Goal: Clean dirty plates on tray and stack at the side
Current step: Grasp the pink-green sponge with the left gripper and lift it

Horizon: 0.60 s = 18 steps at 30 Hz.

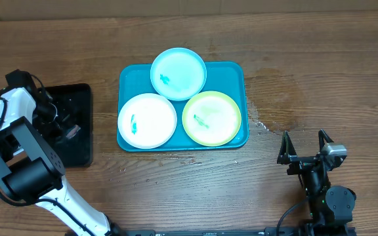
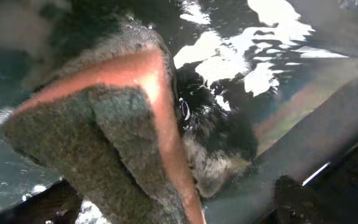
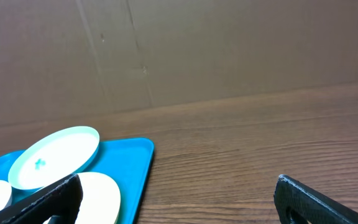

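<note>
Three smeared plates (image 1: 147,120) on teal tray (image 1: 231,71)

Right claw (image 1: 303,136) gaping wide; left claw (image 1: 69,130) pointing down, spread unclear.

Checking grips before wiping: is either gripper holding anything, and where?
Right gripper: nothing. Left gripper: a sponge fills its view, but it is not held yet.

- The overhead view looks straight down from high above the bench (image 1: 195,190), taking in the whole teal tray (image 1: 236,71) and both arms.
- The left wrist view sits very close to a sponge (image 2: 104,130) and is partly blurred.
- The right wrist view sits low, facing across the bench to a cardboard wall (image 3: 229,50). It shares the tray's corner and the light blue plate (image 3: 55,155) with the overhead.
</note>
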{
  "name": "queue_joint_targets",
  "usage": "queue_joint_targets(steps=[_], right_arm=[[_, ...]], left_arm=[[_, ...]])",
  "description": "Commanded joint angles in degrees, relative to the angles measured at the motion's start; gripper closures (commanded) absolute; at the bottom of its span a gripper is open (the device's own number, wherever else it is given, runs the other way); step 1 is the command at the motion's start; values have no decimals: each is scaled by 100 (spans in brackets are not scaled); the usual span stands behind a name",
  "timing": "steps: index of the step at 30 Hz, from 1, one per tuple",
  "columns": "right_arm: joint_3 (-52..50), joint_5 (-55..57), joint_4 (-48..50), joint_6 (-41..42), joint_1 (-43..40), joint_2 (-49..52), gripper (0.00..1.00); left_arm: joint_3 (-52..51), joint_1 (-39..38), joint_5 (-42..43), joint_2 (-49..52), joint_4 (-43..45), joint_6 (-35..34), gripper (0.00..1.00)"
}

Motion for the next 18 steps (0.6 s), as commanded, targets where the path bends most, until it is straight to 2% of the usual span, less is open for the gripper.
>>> queue_joint_targets(steps=[1,5,8,9,15,18], right_arm=[[-59,55,44,-2,28,-46,0],[-59,57,42,-4,28,-46,0],[-59,57,42,-4,28,-46,0],[-59,55,42,-4,28,-46,0],[-59,57,42,-4,28,-46,0],[-59,57,42,-2,28,-46,0]], left_arm=[[33,0,-111,79,35,-4,22],[136,0,-109,68,-20,-4,57],[354,0,-109,57,-175,-4,91],[492,0,-107,52,-278,-4,96],[1707,-2,-37,35,-1215,-7,96],[2610,-13,339,35,-1937,-2,96]])
